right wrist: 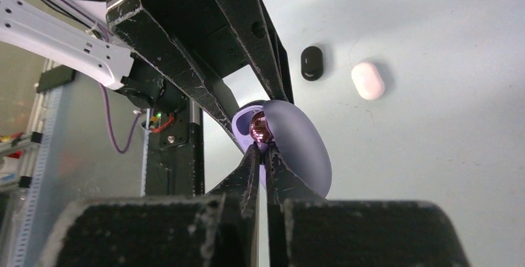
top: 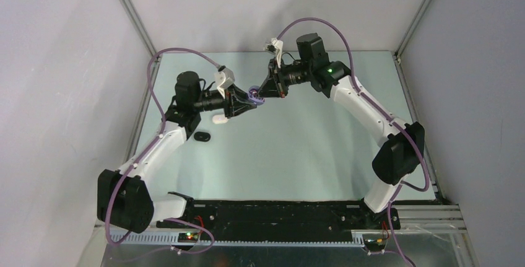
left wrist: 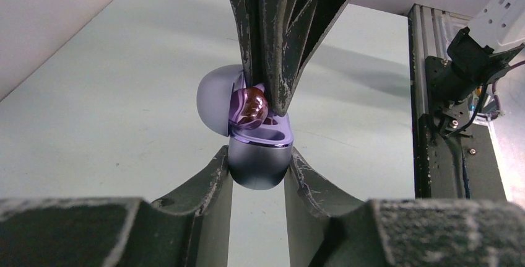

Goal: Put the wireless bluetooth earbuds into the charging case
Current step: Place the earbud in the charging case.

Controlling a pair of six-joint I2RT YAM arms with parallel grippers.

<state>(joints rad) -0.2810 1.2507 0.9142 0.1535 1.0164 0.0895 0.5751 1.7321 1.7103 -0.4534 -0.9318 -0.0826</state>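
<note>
Lavender case, lid open, clamped at its base by our left hand and held above the tabletop, far of centre. Purple bud: pinched in our right hand, fingers nearly closed, at the case's mouth, not yet seated. White case and black case lie at left. Risks, as we judge them: the bud meets the rim tilted and pops free on release; our push twists the case in its grip; the lid swings shut.
</note>
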